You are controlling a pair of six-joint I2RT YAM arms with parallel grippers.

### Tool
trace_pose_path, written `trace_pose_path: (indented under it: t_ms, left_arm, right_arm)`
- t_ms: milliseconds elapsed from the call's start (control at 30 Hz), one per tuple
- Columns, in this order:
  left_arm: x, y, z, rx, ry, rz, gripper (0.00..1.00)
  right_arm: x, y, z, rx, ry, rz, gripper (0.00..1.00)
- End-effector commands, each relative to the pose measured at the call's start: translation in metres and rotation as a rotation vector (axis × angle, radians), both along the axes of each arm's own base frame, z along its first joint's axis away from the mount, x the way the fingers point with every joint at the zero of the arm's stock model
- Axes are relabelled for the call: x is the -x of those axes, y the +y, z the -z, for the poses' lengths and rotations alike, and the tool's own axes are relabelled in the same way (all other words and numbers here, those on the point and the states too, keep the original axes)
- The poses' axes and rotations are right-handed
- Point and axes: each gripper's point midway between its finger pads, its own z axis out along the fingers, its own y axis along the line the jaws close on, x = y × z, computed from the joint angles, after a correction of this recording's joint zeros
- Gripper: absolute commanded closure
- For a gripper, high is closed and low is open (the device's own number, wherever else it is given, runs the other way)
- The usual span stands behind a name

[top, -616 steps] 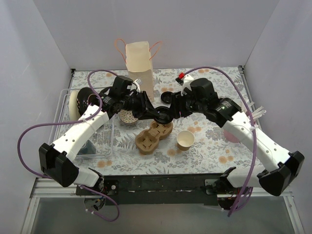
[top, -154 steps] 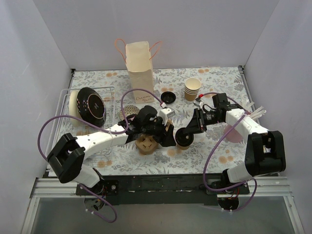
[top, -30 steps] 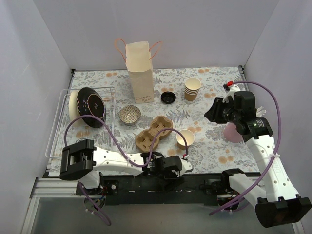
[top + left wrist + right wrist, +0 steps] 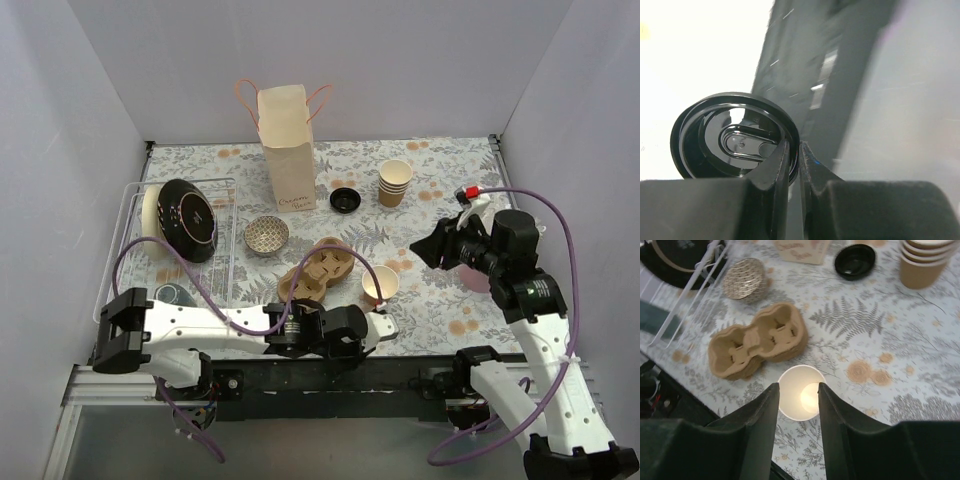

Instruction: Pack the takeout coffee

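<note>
The takeout coffee cup, a single cream paper cup, stands upright and lidless near the table's front edge. A round black lid fills the left wrist view, and my left gripper is shut on its rim. From above, that left gripper lies low at the near edge, just in front of the cup. My right gripper hangs open above the table, to the right of the cup. Its wrist view looks down at the cup, framed between the fingers of the right gripper and untouched.
A brown pulp carrier lies left of the cup. Behind are a patterned bowl, a second black lid, a stack of paper cups and a paper bag. A wire rack holds a black plate at left.
My left jaws have closed onto the black lid's rim at the near table edge. The right arm has shifted slightly left and nearer, its jaws still apart.
</note>
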Motion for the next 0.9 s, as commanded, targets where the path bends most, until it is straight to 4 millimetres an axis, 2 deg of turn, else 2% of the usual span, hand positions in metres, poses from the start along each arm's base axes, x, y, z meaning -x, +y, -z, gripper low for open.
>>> trace_pose_path:
  t_ms: [0, 33, 67, 100, 133, 167, 200, 233, 300, 333, 367, 400, 433, 467, 500, 633, 667, 700, 767, 800, 867]
  left_arm:
    - [0.011, -0.011, -0.093, 0.236, 0.170, 0.094, 0.98]
    - [0.007, -0.007, -0.113, 0.292, 0.232, 0.084, 0.97]
    - [0.002, -0.004, -0.124, 0.335, 0.300, 0.087, 0.98]
    - [-0.008, -0.003, -0.141, 0.410, 0.336, 0.088, 0.98]
    - [-0.024, 0.009, -0.163, 0.482, 0.428, 0.074, 0.98]
    - [-0.033, 0.014, -0.173, 0.526, 0.452, 0.074, 0.98]
    - [-0.058, 0.019, -0.188, 0.596, 0.438, 0.036, 0.98]
    - [-0.057, 0.025, -0.200, 0.629, 0.473, 0.082, 0.97]
    - [-0.067, 0.029, -0.224, 0.717, 0.506, 0.108, 0.97]
    - [-0.078, 0.034, -0.233, 0.755, 0.516, 0.098, 0.97]
    - [-0.072, 0.039, -0.242, 0.752, 0.651, 0.096, 0.97]
    - [-0.078, 0.040, -0.255, 0.844, 0.592, 0.158, 0.97]
    - [-0.076, 0.043, -0.261, 0.864, 0.636, 0.168, 0.97]
    - [-0.076, 0.043, -0.264, 0.843, 0.760, 0.139, 0.97]
    - [-0.074, 0.045, -0.275, 0.896, 0.717, 0.198, 0.98]
    - [-0.074, 0.044, -0.285, 0.873, 0.750, 0.233, 1.00]
    - [-0.074, 0.044, -0.285, 0.862, 0.759, 0.237, 1.00]
    - [-0.075, 0.043, -0.284, 0.839, 0.782, 0.229, 1.00]
    - [-0.079, 0.040, -0.288, 0.842, 0.795, 0.214, 1.00]
    - [-0.080, 0.039, -0.293, 0.866, 0.774, 0.230, 0.99]
    - [-0.080, 0.038, -0.296, 0.859, 0.817, 0.223, 0.99]
  right_arm:
    - [0.036, 0.039, -0.015, -0.074, -0.282, -0.389, 0.49]
    - [0.052, 0.044, -0.022, -0.090, -0.362, -0.466, 0.46]
    - [0.056, 0.045, -0.024, -0.085, -0.411, -0.485, 0.38]
    - [0.056, 0.046, -0.019, -0.086, -0.460, -0.495, 0.35]
    - [0.064, 0.045, -0.027, -0.069, -0.559, -0.514, 0.32]
    - [0.067, 0.046, -0.027, -0.095, -0.565, -0.510, 0.30]
    - [0.068, 0.046, -0.031, -0.117, -0.588, -0.502, 0.27]
    - [0.070, 0.047, -0.033, -0.152, -0.610, -0.499, 0.26]
    - [0.078, 0.054, -0.036, -0.292, -0.503, -0.514, 0.24]
    - [0.083, 0.058, -0.037, -0.335, -0.542, -0.558, 0.24]
    - [0.087, 0.060, -0.040, -0.377, -0.537, -0.577, 0.23]
    - [0.093, 0.062, -0.039, -0.451, -0.465, -0.589, 0.23]
    - [0.101, 0.062, -0.049, -0.454, -0.566, -0.626, 0.23]
    - [0.101, 0.062, -0.047, -0.453, -0.572, -0.627, 0.23]
    - [0.097, 0.061, -0.047, -0.421, -0.612, -0.626, 0.22]
    - [0.080, 0.061, -0.047, -0.345, -0.655, -0.599, 0.21]
    - [0.081, 0.062, -0.055, -0.347, -0.712, -0.613, 0.20]
    - [0.076, 0.064, -0.054, -0.366, -0.688, -0.618, 0.20]
    - [0.083, 0.068, -0.060, -0.438, -0.632, -0.664, 0.20]
    - [0.083, 0.070, -0.068, -0.454, -0.675, -0.697, 0.20]
    - [0.096, 0.074, -0.071, -0.527, -0.592, -0.760, 0.19]
